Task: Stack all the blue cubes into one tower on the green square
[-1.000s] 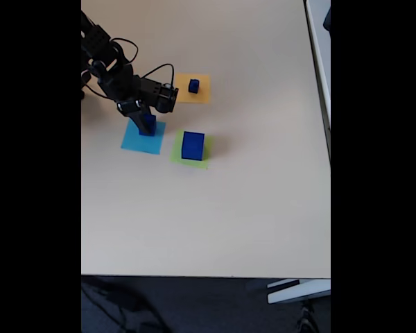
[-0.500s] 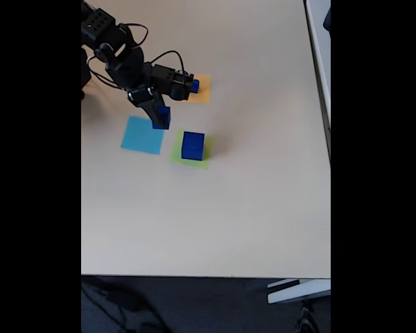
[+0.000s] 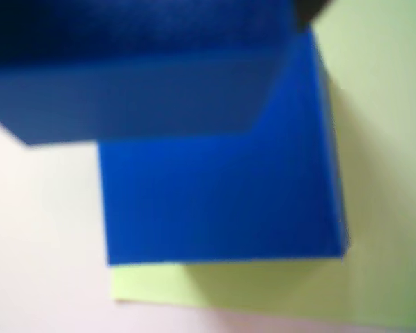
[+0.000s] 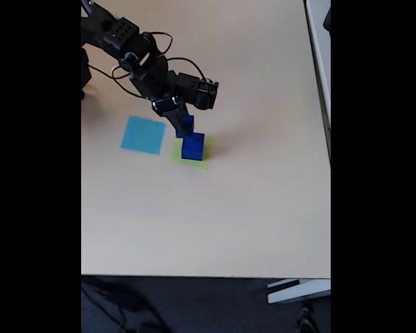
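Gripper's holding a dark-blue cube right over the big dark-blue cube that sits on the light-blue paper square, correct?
Not quite. The big dark-blue cube sits on the lime-green paper square, not the light-blue paper square, which lies bare to its left in the fixed view. The rest holds: the gripper has a smaller dark-blue cube just above the big one.

large blue cube [image 4: 193, 147] on green square [image 4: 206, 158], smaller cube [image 4: 186, 124] above
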`<state>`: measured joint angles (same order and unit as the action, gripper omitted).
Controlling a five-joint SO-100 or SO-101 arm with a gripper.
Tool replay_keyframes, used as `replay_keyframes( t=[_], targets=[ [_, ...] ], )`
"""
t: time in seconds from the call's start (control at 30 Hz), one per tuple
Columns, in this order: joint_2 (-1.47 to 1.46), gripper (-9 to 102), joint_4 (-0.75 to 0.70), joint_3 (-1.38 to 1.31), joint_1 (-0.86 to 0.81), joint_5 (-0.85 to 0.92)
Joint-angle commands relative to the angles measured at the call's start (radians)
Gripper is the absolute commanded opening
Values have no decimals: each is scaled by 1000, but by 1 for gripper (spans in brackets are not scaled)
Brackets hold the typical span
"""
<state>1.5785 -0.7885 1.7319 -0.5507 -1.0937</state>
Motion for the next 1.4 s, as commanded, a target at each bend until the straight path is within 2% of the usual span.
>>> replay_keyframes(
  t=[0.0,0.3,0.63,1.37],
  targets=[
    [-15,8,8,-110,-2,-6],
    [-120,8,8,-225,44,-71],
    [-107,8,6,-169,77,-129],
    [-104,8,61,-107,25,-75]
  ],
)
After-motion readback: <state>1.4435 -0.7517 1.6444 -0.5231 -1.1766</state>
